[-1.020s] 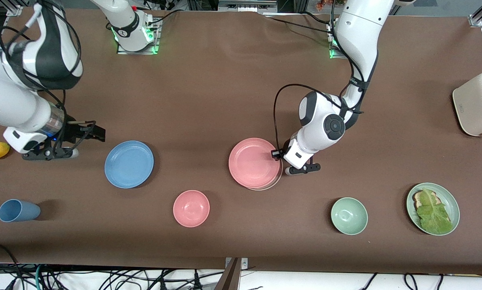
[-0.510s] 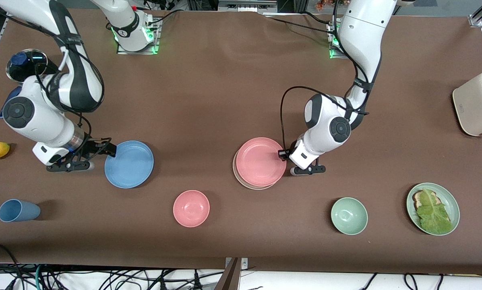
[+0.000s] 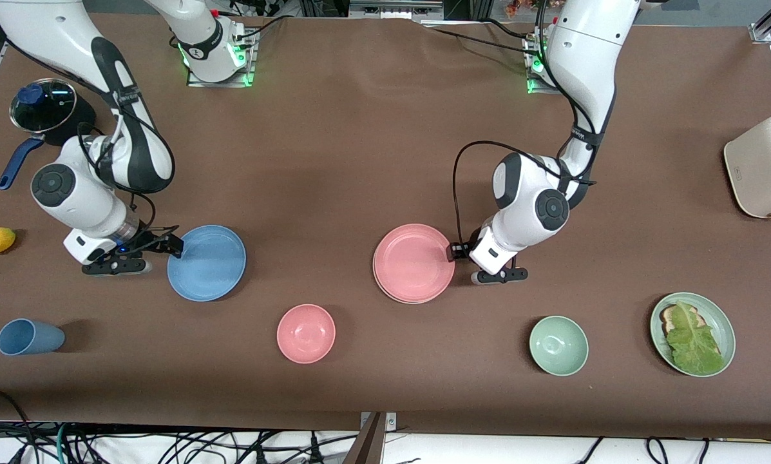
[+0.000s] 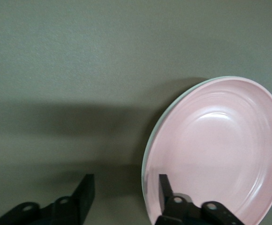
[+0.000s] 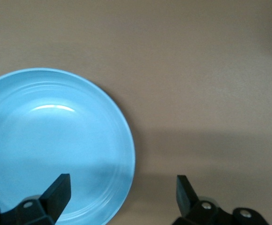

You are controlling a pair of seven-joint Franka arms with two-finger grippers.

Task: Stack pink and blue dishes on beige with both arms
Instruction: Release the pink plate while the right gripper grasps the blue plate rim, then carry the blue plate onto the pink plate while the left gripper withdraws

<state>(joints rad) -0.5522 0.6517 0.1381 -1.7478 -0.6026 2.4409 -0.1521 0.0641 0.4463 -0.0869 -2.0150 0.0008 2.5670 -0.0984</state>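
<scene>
Two pincers gape: left pincer (image 3: 455, 252) straddles the rim of pink plate (image 3: 413, 263) stacked on beige plate (image 3: 403, 300); right pincer (image 3: 174, 245) straddles blue plate (image 3: 207, 263) rim, gripping nothing.

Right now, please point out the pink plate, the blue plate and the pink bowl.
pink plate (image 3: 413, 262), front view, centre of its face.
blue plate (image 3: 208, 263), front view, centre of its face.
pink bowl (image 3: 306, 333), front view, inside bottom.
</scene>
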